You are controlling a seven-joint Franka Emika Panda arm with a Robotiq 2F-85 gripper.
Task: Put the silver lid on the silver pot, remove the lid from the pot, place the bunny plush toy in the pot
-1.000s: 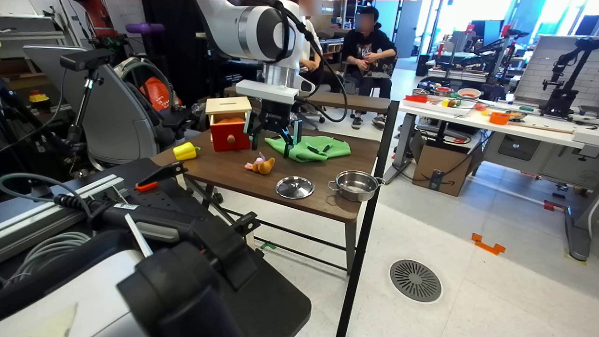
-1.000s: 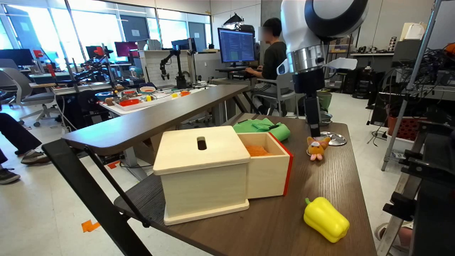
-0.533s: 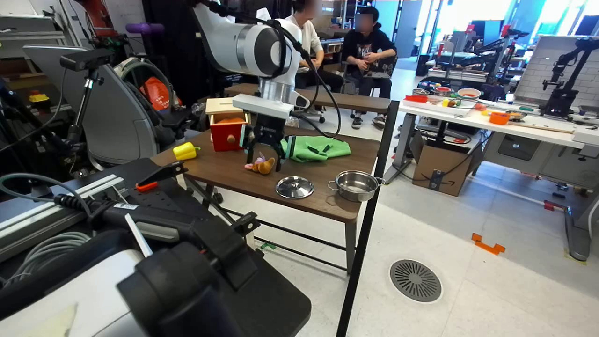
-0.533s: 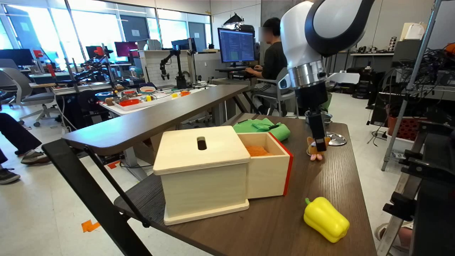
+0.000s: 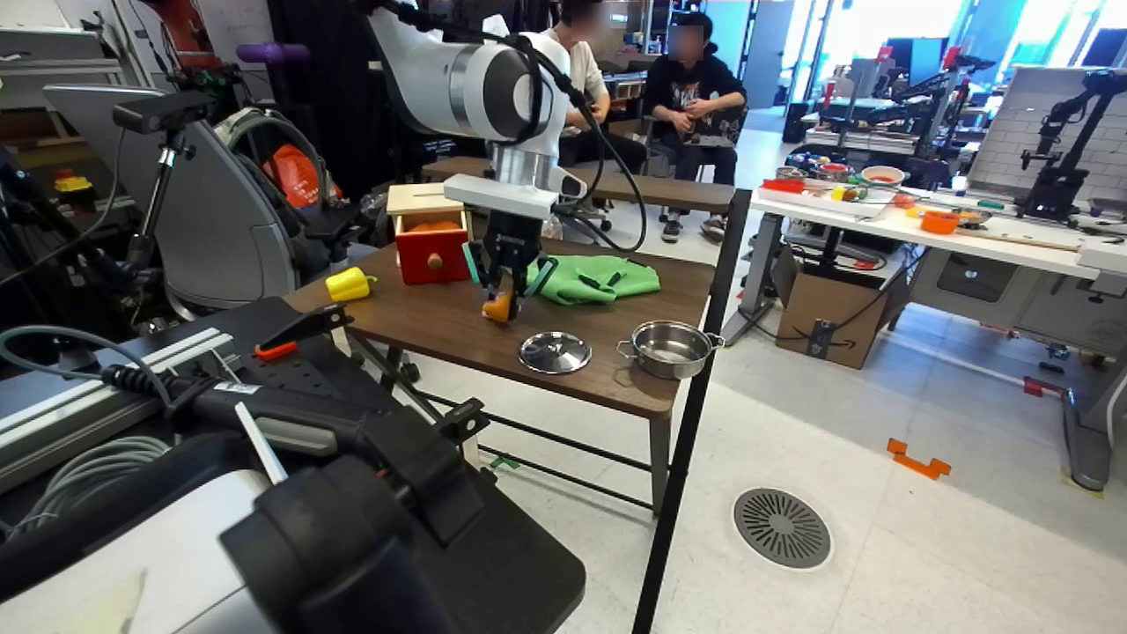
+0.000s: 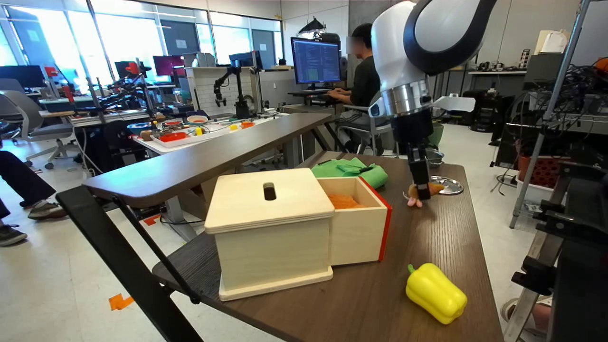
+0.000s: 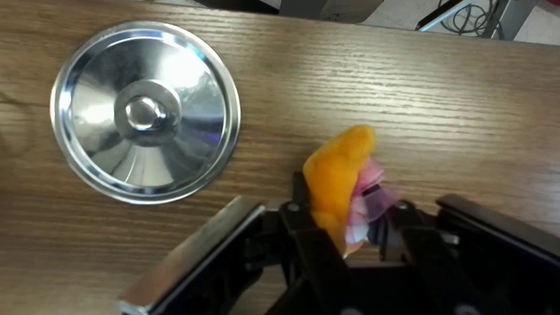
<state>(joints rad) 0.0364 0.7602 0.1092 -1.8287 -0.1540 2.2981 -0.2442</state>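
Two fingers [image 7: 308,232] pinch the bunny plush toy [image 7: 333,179] between them. The toy's orange body lies along one finger, its pink and translucent fabric toward the other; whether its underside bears on the counter [image 7: 437,109] cannot be determined. Silver lid [image 7: 145,113]: near the fingers, to their left in the wrist view, flat on the counter, knob upward, apart from the toy. Green cloth [image 5: 577,289]: behind and right of the fingers in an exterior view, dark slender items [image 5: 592,282] lying on it. Wooden box [image 6: 270,259]: left of the fingers in both exterior views, drawer [image 6: 356,235] pulled out, its front red. Silver pot [image 5: 667,359]: farther from the fingers than the lid, to their right in an exterior view, upright, hollow facing up. Yellow pepper [image 6: 436,293]: well apart from the fingers, in front of them in an exterior view.
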